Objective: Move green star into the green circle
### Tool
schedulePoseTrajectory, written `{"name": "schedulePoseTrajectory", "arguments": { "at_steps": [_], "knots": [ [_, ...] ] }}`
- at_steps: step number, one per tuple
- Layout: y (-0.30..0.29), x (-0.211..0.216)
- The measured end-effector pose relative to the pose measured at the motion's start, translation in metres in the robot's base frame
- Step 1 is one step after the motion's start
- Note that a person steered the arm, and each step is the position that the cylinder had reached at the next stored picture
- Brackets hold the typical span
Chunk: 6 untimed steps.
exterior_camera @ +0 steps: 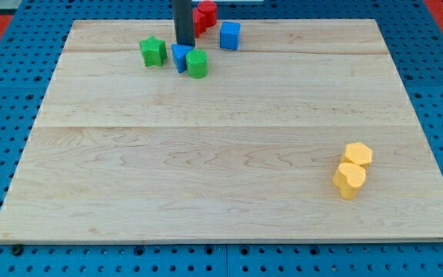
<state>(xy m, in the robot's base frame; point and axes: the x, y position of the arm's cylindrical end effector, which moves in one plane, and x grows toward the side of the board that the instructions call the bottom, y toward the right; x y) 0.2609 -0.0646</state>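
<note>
Parking my tip (pixel 184 45) behind blue block (pixel 181 57) | no gripper, bare rod | green star (pixel 153 51) left of blue block, green circle (pixel 198 65) touching its right | risk: blue block blocks star's path, shoving circle away

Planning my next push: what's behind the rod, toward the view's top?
A red block sits behind the rod, its left part covered, so its shape is unclear. My tip ends just above a blue block, between the green star and green circle.
</note>
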Motion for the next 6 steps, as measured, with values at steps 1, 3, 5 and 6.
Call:
{"name": "schedulePoseTrajectory", "arguments": {
  "at_steps": [1,3,5,6],
  "knots": [
    [0.000,-0.001],
    [0.061,0.010],
    [0.171,-0.026],
    [0.109,-0.059]
  ]
}}
